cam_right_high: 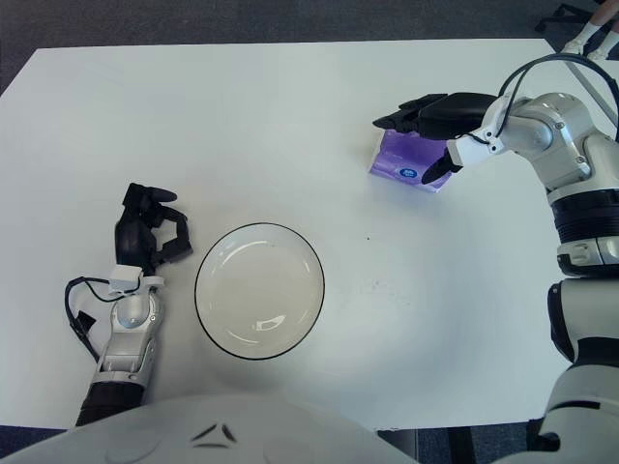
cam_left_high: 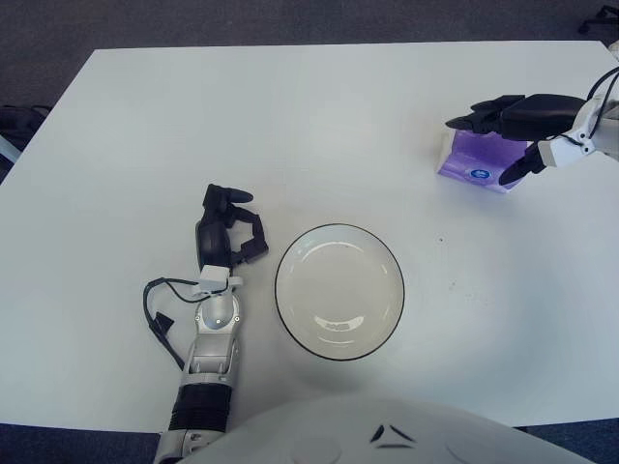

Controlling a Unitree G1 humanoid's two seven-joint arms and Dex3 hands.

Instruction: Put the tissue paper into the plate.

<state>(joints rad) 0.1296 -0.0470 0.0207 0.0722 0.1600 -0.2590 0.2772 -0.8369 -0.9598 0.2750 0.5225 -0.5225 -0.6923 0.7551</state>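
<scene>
A purple tissue pack (cam_left_high: 471, 160) lies on the white table at the far right; it also shows in the right eye view (cam_right_high: 401, 159). A white plate with a dark rim (cam_left_high: 339, 291) sits near the front centre. My right hand (cam_left_high: 500, 133) is just above the tissue pack, fingers spread over its far edge and thumb down at its near right corner; the fingers are open around it, not closed. My left hand (cam_left_high: 230, 224) shows on the table to the left of the plate, idle.
The white table (cam_left_high: 309, 126) spans the view, with its far edge at the top and dark floor beyond. A black cable (cam_left_high: 160, 304) loops beside my left forearm.
</scene>
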